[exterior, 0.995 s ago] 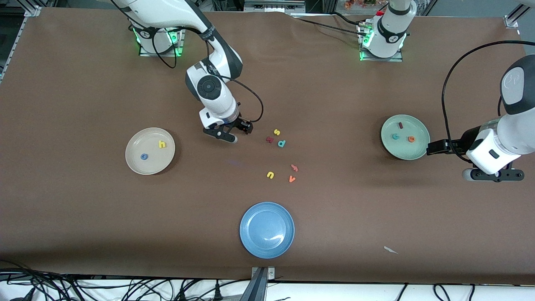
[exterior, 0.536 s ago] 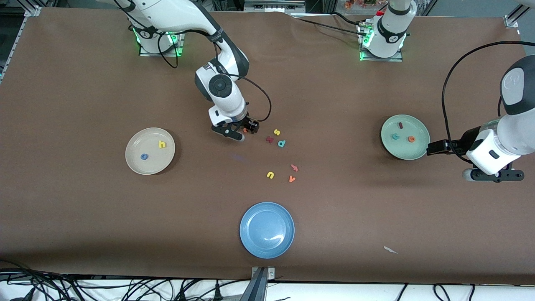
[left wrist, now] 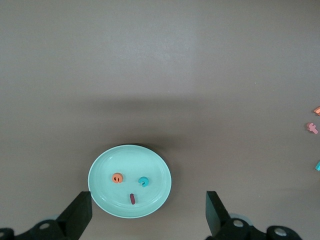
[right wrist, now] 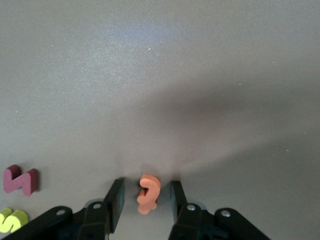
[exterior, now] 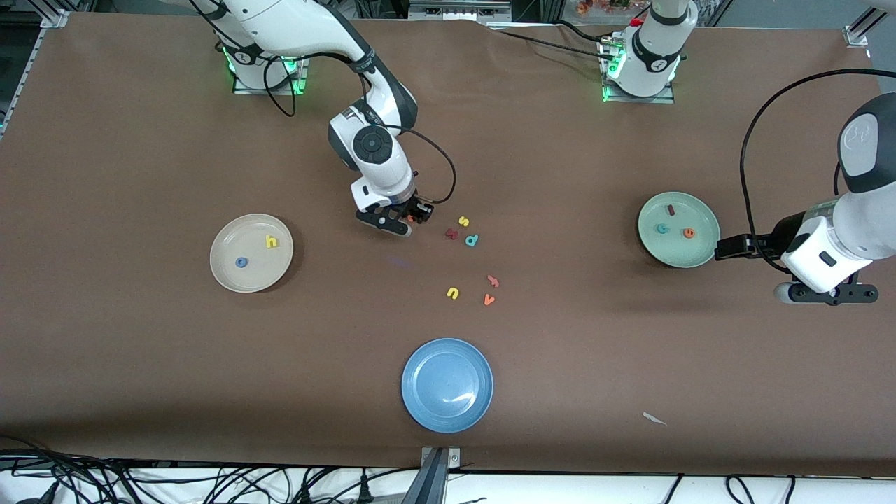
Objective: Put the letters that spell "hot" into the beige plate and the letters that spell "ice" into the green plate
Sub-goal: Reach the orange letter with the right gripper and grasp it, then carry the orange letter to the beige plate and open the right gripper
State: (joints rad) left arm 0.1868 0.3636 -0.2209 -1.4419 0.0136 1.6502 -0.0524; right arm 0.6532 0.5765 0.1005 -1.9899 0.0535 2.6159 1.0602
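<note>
Green plate (exterior: pixel 702 241): three letters (exterior: pixel 662 228).

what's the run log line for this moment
right gripper: around orange t, closing | left gripper: open, waiting beside green plate | beige plate: h, o in

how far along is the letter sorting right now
Done: the green plate holds the dark red "i", teal "c" and orange "e". The beige plate holds the yellow "h" and blue "o".

In hand: the right gripper is down at the table, fingers either side of the orange "t", not yet gripping.

Left: carry the "t" to the beige plate. The left gripper waits, open, beside the green plate.
</note>
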